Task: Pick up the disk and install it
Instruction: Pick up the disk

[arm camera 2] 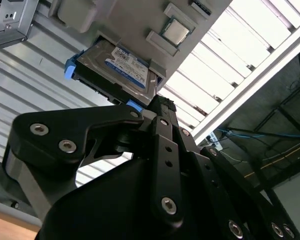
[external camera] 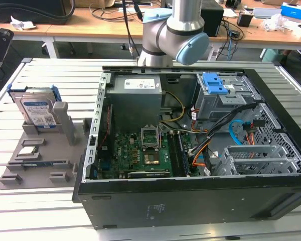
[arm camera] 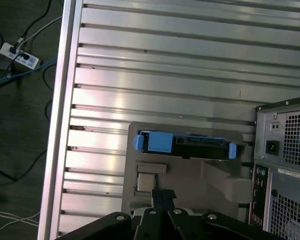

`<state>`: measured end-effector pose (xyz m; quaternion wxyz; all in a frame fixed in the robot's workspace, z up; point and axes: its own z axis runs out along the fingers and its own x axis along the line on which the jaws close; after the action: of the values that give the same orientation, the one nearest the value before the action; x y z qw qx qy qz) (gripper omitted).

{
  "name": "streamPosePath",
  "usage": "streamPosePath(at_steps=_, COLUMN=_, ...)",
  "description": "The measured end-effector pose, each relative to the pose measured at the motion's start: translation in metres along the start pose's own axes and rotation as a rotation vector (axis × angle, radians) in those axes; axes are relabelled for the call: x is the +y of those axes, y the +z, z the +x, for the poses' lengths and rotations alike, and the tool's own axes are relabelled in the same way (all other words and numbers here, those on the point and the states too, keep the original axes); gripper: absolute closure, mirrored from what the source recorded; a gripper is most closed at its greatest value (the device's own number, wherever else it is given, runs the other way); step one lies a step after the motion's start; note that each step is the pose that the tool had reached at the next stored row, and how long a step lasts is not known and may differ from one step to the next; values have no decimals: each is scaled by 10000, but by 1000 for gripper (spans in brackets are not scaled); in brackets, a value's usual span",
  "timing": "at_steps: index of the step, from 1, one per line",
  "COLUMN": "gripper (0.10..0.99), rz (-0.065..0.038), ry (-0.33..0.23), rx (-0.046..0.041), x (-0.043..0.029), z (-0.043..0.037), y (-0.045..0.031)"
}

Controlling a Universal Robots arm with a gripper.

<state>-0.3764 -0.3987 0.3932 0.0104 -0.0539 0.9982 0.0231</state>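
Disk (external camera: 37,111) stands on edge in the grey holder (external camera: 65,125) at the exterior view's left, beside the computer case (external camera: 140,201). The gripper (arm camera: 163,194), fingers pressed together and empty, hangs near it without touching.

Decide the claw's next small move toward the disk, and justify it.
Probably bring the claw closer to the disk, lined up over its upper edge. The disk stands on edge in the grey holder, not held, and in the first wrist view the claw is apart from it.
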Motion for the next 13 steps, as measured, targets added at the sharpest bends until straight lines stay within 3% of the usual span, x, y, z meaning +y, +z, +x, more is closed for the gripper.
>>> streamPosePath(at_steps=13, gripper=984, rz=-27, ry=-1176, rx=53, x=0, z=0, y=0)
